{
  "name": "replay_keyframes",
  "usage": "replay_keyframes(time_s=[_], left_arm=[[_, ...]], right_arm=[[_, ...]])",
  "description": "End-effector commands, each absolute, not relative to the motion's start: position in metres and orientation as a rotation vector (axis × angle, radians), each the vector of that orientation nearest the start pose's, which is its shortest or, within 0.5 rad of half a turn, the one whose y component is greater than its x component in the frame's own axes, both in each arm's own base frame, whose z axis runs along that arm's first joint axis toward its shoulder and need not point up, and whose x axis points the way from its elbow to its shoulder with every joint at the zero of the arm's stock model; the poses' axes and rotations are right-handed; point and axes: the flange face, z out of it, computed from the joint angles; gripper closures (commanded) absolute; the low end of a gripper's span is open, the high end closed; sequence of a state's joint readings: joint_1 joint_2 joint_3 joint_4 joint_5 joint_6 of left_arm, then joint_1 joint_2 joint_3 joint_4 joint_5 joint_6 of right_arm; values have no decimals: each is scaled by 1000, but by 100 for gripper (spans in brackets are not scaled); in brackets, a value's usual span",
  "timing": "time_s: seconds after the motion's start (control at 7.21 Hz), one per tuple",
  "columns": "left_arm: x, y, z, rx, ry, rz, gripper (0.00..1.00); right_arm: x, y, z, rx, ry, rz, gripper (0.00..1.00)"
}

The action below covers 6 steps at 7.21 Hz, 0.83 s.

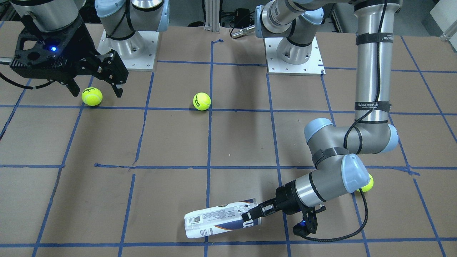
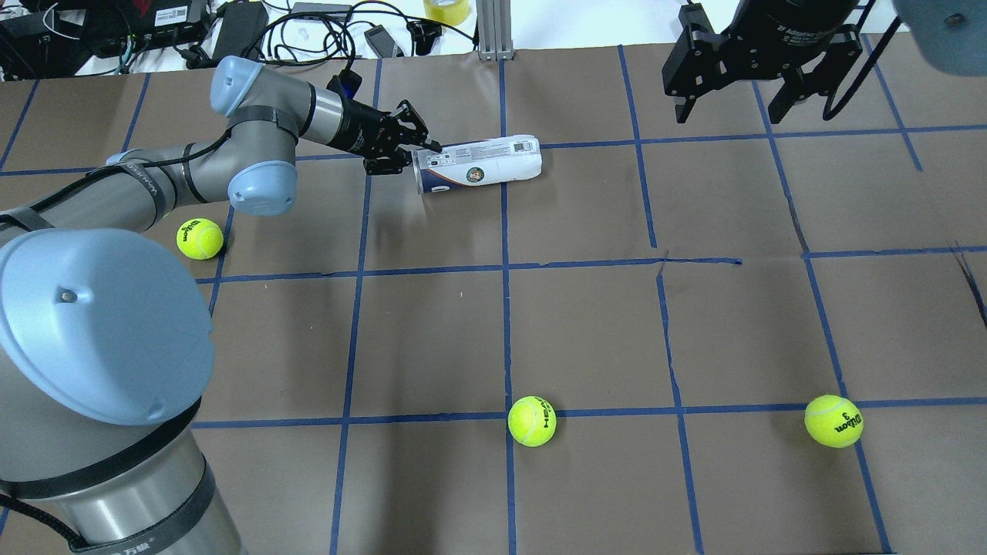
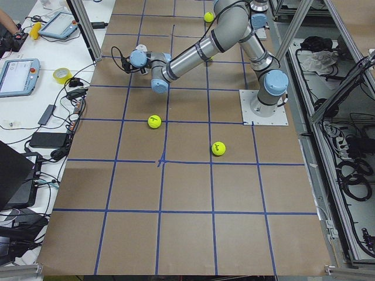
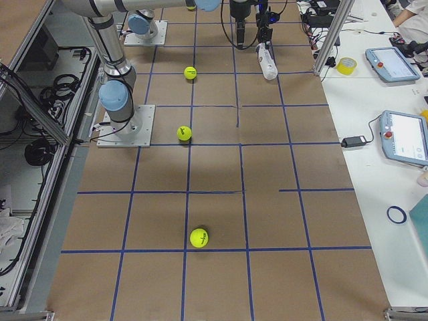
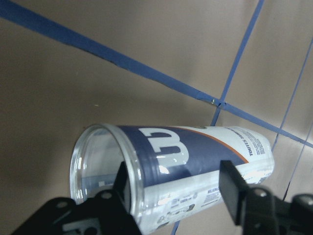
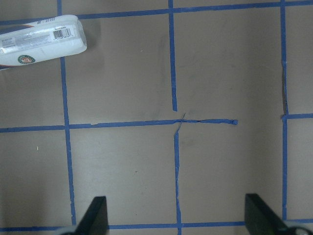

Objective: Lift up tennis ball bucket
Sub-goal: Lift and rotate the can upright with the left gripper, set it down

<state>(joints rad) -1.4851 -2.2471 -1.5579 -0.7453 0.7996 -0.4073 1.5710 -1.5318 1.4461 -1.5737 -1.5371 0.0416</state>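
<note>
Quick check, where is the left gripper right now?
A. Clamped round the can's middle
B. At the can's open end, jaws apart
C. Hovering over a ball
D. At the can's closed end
B: the left gripper sits at the open mouth of the can, which lies on its side. The wrist view shows the fingers wide apart on either side of the rim wall, not closed on it.

Brown paper tabletop [image 2: 586, 331] w/ blue tape grid [image 2: 506, 324]; white bench [image 4: 381, 194], cables [image 2: 308, 19], pendants [image 4: 406, 137] alongside.
</note>
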Motion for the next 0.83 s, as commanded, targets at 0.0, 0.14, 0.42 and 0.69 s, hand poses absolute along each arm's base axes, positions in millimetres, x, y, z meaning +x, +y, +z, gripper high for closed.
replay_keyframes(time_s=[0.0, 0.14, 0.42, 0.69], left_arm=[[-138, -704, 231, 572, -2359, 72, 100], [-137, -714, 273, 643, -2343, 71, 100], [-137, -733, 376, 703, -2462, 105, 100], [-161, -725, 411, 684, -2676, 179, 100]], right_arm=[[136, -514, 530, 62, 3106, -135, 0], [137, -514, 531, 62, 3104, -137, 0], [136, -512, 530, 62, 3106, -133, 0], [136, -511, 530, 62, 3106, -132, 0]])
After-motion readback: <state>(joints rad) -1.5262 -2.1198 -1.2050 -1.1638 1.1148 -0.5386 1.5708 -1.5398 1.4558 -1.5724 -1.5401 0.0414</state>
